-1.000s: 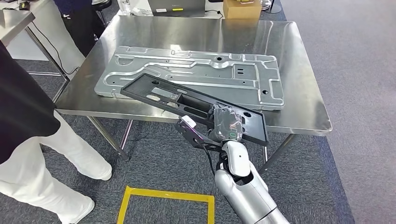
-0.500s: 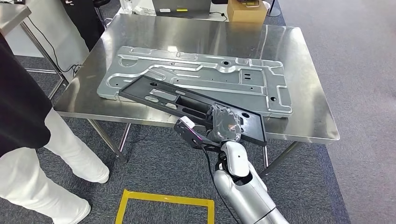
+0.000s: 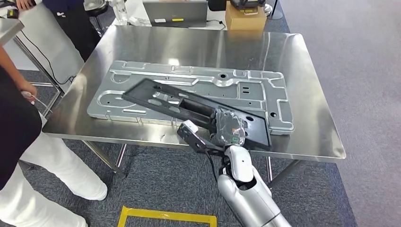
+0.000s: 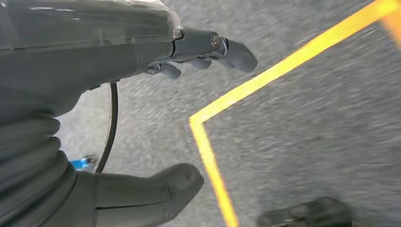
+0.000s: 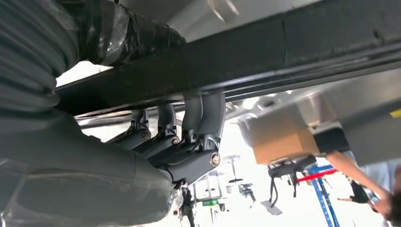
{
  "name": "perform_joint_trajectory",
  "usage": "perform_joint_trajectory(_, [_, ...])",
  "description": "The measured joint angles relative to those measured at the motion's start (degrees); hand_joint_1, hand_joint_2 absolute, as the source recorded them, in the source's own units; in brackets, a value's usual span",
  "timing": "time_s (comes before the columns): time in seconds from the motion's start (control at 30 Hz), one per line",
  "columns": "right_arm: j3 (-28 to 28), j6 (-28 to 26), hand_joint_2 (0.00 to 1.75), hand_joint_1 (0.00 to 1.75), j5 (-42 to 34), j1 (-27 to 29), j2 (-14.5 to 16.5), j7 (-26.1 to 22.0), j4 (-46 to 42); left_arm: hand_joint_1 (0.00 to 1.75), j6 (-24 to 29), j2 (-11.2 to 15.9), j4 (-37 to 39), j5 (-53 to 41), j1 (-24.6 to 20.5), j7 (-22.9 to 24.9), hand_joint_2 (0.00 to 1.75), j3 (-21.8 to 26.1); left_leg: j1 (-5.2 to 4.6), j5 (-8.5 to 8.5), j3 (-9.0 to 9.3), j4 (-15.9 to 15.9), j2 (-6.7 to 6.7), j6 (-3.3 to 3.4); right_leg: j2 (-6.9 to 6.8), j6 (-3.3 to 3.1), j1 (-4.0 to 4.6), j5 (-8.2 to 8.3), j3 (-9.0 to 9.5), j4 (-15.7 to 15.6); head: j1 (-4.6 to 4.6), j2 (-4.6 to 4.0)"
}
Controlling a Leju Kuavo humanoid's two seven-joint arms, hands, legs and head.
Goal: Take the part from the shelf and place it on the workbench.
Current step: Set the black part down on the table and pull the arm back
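Observation:
The part is a long black plastic frame [image 3: 189,101] held slanted over the steel workbench [image 3: 198,45]. My right hand [image 3: 229,126] grips its near end, just above the bench's front edge. Its far end hovers over a large grey stamped metal panel [image 3: 255,90] lying flat on the bench. In the right wrist view my fingers [image 5: 189,137] curl under the black frame [image 5: 283,52] while the thumb presses from the other side. My left hand [image 4: 156,118] hangs over grey carpet, fingers spread and holding nothing.
A person in white trousers [image 3: 42,170] stands at the bench's left corner. A laptop [image 3: 175,12] and a cardboard box [image 3: 245,16] sit beyond the far edge. Yellow tape [image 3: 165,217] marks the carpet by my feet.
The whole view has shifted as I stepped closer to the bench. The black frame in my right hand now reaches further over the metal panel. The person has edged left.

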Motion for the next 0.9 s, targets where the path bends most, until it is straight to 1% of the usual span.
perform_joint_trajectory(0.03, [0.07,-0.01,1.75,1.75,0.08,0.04,0.07,-0.1,0.04,0.0,0.0,0.04,0.01,0.02,-0.05,0.03,1.75,0.0,0.03,-1.56,-2.38,3.18,0.0,-0.22,0.03,-0.05,-0.07,-0.62,0.74,-0.04,-0.02,0.0])
perform_joint_trajectory(0.07, [0.13,0.0,1.75,1.75,0.15,0.16,0.1,-0.17,0.1,0.0,0.0,0.11,0.01,0.03,-0.01,0.05,1.75,0.01,0.07,-3.2,-4.61,5.45,0.01,-0.48,0.09,0.05,-0.16,-1.32,1.53,-0.04,-0.02,0.0])
perform_joint_trajectory(0.1, [0.16,0.02,1.75,1.75,0.25,0.29,0.11,-0.2,0.2,0.0,0.0,0.18,0.01,0.04,0.11,0.09,1.75,0.01,0.14,-4.33,-6.25,6.27,0.02,-0.79,0.19,0.21,-0.28,-2.07,2.44,-0.03,-0.03,0.0])
perform_joint_trajectory(0.13, [0.2,0.02,1.75,1.75,0.33,0.4,0.11,-0.22,0.33,0.0,0.0,0.22,0.01,0.04,0.24,0.11,1.75,0.02,0.24,-4.34,-7.12,5.39,0.04,-1.02,0.3,0.44,-0.43,-2.86,3.43,-0.02,-0.03,0.0])
perform_joint_trajectory(0.17, [0.21,0.01,1.75,1.75,0.4,0.46,0.11,-0.22,0.44,0.0,0.0,0.25,0.01,0.05,0.36,0.13,1.75,0.02,0.38,-2.92,-7.25,2.96,0.07,-1.15,0.38,0.73,-0.61,-3.7,4.5,0.02,-0.03,0.0])
perform_joint_trajectory(0.2, [0.23,0.01,1.75,1.75,0.46,0.48,0.11,-0.22,0.55,0.0,0.0,0.25,0.02,0.05,0.49,0.15,1.75,0.02,0.57,0.19,-6.95,-0.54,0.15,-1.25,0.4,1.1,-0.74,-4.59,5.44,0.06,-0.03,0.0])
perform_joint_trajectory(0.23, [0.26,0.01,1.75,1.75,0.5,0.47,0.11,-0.22,0.7,0.0,0.0,0.25,0.06,0.06,0.59,0.19,1.75,0.03,0.69,3.68,-6.69,-3.8,0.36,-1.25,0.44,1.49,-0.77,-5.5,6.34,0.3,-0.04,0.0])
perform_joint_trajectory(0.27, [0.3,0.0,1.75,1.75,0.52,0.41,0.1,-0.2,0.84,0.0,-0.01,0.24,0.1,0.07,0.6,0.24,1.75,0.03,0.73,6.29,-6.35,-6.13,0.51,-1.05,0.48,1.93,-0.71,-6.33,6.93,0.38,-0.05,0.0])
perform_joint_trajectory(0.3, [0.34,-0.01,1.75,1.75,0.54,0.36,0.11,-0.17,0.95,0.0,-0.01,0.23,0.14,0.07,0.6,0.27,1.75,0.03,0.68,8.06,-6.15,-7.44,0.61,-0.77,0.49,2.38,-0.58,-7.01,7.44,0.3,-0.06,0.0])
perform_joint_trajectory(0.33, [0.39,-0.04,1.75,1.75,0.56,0.31,0.13,-0.17,1.04,0.0,-0.02,0.22,0.17,0.07,0.54,0.3,1.75,0.04,0.6,8.25,-5.98,-7.7,0.64,-0.34,0.56,2.79,-0.5,-7.29,7.84,0.43,-0.06,0.0])
perform_joint_trajectory(0.37, [0.43,-0.07,1.75,1.75,0.57,0.22,0.15,-0.17,1.05,0.0,-0.03,0.22,0.17,0.08,0.44,0.31,1.75,0.04,0.58,7.87,-5.51,-7.7,0.48,0.19,0.58,3.14,-0.51,-7.26,7.93,0.62,-0.05,0.0])
perform_joint_trajectory(0.4, [0.46,-0.09,1.75,1.75,0.6,0.16,0.17,-0.2,1.05,0.0,-0.02,0.21,0.17,0.1,0.41,0.32,1.75,0.04,0.6,7.73,-5.07,-7.83,0.34,0.62,0.51,3.44,-0.62,-6.9,7.75,1.67,-0.04,0.0])
perform_joint_trajectory(0.43, [0.51,-0.11,1.75,1.75,0.62,0.07,0.17,-0.22,1.07,0.0,-0.01,0.21,0.17,0.11,0.39,0.33,1.75,0.04,0.63,7.36,-4.52,-7.94,0.24,1.04,0.43,3.7,-0.76,-6.34,6.63,4.02,-0.02,0.0])
perform_joint_trajectory(0.47, [0.54,-0.13,1.75,1.75,0.62,-0.01,0.18,-0.23,1.08,0.0,0.0,0.2,0.16,0.13,0.35,0.33,1.75,0.04,0.61,6.95,-3.9,-8.0,0.15,1.39,0.31,3.94,-0.87,-6.21,4.68,7.27,-0.02,0.0])
perform_joint_trajectory(0.5, [0.57,-0.13,1.75,1.75,0.62,-0.01,0.17,-0.23,1.13,0.0,0.01,0.2,0.16,0.13,0.36,0.34,1.75,0.04,0.55,6.42,-3.28,-8.09,0.1,1.63,0.19,4.19,-0.94,-6.78,2.09,11.06,0.0,0.0])
perform_joint_trajectory(0.53, [0.58,-0.13,1.75,1.75,0.62,0.03,0.15,-0.23,1.21,0.0,0.0,0.21,0.16,0.13,0.36,0.34,1.75,0.04,0.49,5.81,-2.61,-8.13,0.05,1.79,0.15,4.36,-0.95,-8.2,-0.78,14.66,-0.01,0.0])
perform_joint_trajectory(0.57, [0.59,-0.13,1.75,1.75,0.61,0.1,0.13,-0.22,1.34,0.0,0.0,0.22,0.16,0.13,0.38,0.35,1.75,0.05,0.41,5.15,-1.83,-8.16,-0.03,1.87,0.14,4.42,-0.94,-10.21,-3.35,17.15,-0.01,0.0])
perform_joint_trajectory(0.6, [0.59,-0.13,1.75,1.75,0.61,0.18,0.1,-0.22,1.47,0.0,0.0,0.23,0.16,0.13,0.41,0.36,1.75,0.05,0.28,4.44,-0.93,-8.2,-0.13,1.9,0.14,4.32,-0.89,-11.93,-5.26,18.13,-0.01,0.0])
perform_joint_trajectory(0.63, [0.59,-0.12,1.75,1.75,0.61,0.23,0.09,-0.22,1.57,0.0,0.0,0.24,0.16,0.13,0.44,0.36,1.75,0.06,0.12,3.69,0.05,-8.22,-0.23,1.92,0.13,4.04,-0.78,-12.54,-6.41,17.47,-0.01,0.0])
perform_joint_trajectory(0.67, [0.59,-0.11,1.75,1.75,0.61,0.27,0.08,-0.22,1.63,0.0,0.0,0.24,0.16,0.13,0.45,0.37,1.75,0.07,-0.09,2.95,1.06,-8.26,-0.32,1.93,0.12,3.54,-0.58,-11.68,-6.81,15.34,0.0,0.0])
perform_joint_trajectory(0.7, [0.59,-0.11,1.75,1.75,0.62,0.28,0.08,-0.22,1.64,0.0,0.0,0.22,0.17,0.13,0.47,0.37,1.75,0.07,-0.25,2.25,1.91,-8.37,-0.37,1.96,0.1,2.69,-0.21,-8.94,-6.57,11.99,0.0,0.0])
perform_joint_trajectory(0.73, [0.6,-0.12,1.75,1.75,0.62,0.29,0.06,-0.22,1.66,0.0,-0.01,-0.03,0.3,0.13,0.44,0.37,1.75,0.06,-0.38,1.61,2.77,-8.46,-0.4,1.94,0.25,1.54,0.39,-4.94,-6.14,8.49,-0.09,0.0])
perform_joint_trajectory(0.77, [0.61,-0.13,1.75,1.75,0.62,0.27,0.04,-0.22,1.68,0.0,-0.01,-0.2,0.4,0.13,0.37,0.38,1.75,0.06,-0.4,1.05,3.43,-8.69,-0.52,1.8,0.52,0.53,0.98,-1.38,-5.63,5.59,-0.1,0.0])
perform_joint_trajectory(0.8, [0.62,-0.14,1.75,1.75,0.62,0.23,0.02,-0.22,1.7,0.0,-0.01,-0.34,0.49,0.13,0.29,0.39,1.75,0.06,-0.34,0.62,4.03,-9.22,-0.61,1.59,0.63,-0.28,1.49,1.17,-5.06,3.49,-0.11,0.0])
perform_joint_trajectory(0.83, [0.63,-0.16,1.75,1.75,0.63,0.19,0.01,-0.21,1.73,0.0,-0.03,-0.48,0.58,0.11,0.23,0.4,1.75,0.06,-0.34,0.68,4.75,-9.51,-0.67,1.26,0.83,-0.77,1.83,2.3,-4.5,2.21,-0.13,0.0])
perform_joint_trajectory(0.87, [0.63,-0.18,1.75,1.75,0.64,0.12,0.04,-0.2,1.73,0.0,-0.02,-0.39,0.56,0.09,0.19,0.41,1.75,0.07,-0.36,1.04,5.3,-9.76,-0.72,0.84,0.87,-1.0,1.8,2.19,-3.59,1.3,-0.05,0.0])
perform_joint_trajectory(0.9, [0.63,-0.2,1.75,1.75,0.66,0.06,0.11,-0.19,1.73,0.0,-0.02,-0.37,0.55,0.07,0.17,0.4,1.75,0.07,-0.37,1.52,5.58,-9.37,-0.63,0.52,0.75,-1.05,1.61,2.15,-2.5,0.37,-0.06,0.0])
